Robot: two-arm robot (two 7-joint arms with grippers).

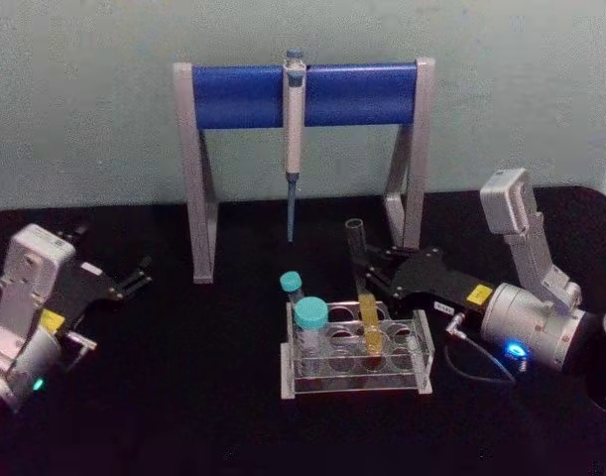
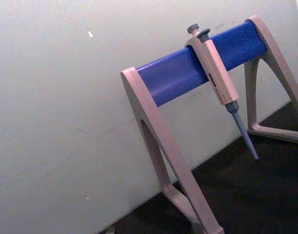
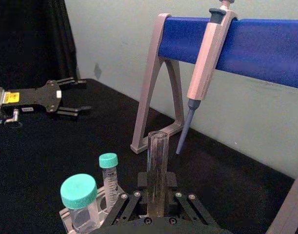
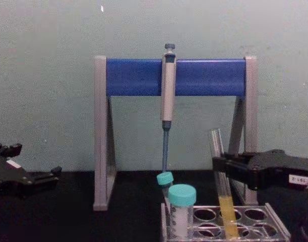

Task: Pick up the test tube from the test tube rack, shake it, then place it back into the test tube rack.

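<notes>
One leaning tube

Right tool (image 1: pixel 365 266), from 3 o'clock, clamps the test tube (image 4: pixel 223 194), its foot in the test tube rack (image 1: pixel 423 359). A skewed lift could jam it (dragging the rack). Left tool (image 1: pixel 139 277) idles open at 9 o'clock.

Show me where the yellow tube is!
Head view, right of centre: the test tube leans in the test tube rack, beside teal-capped tubes, held by the right pincer.
</notes>
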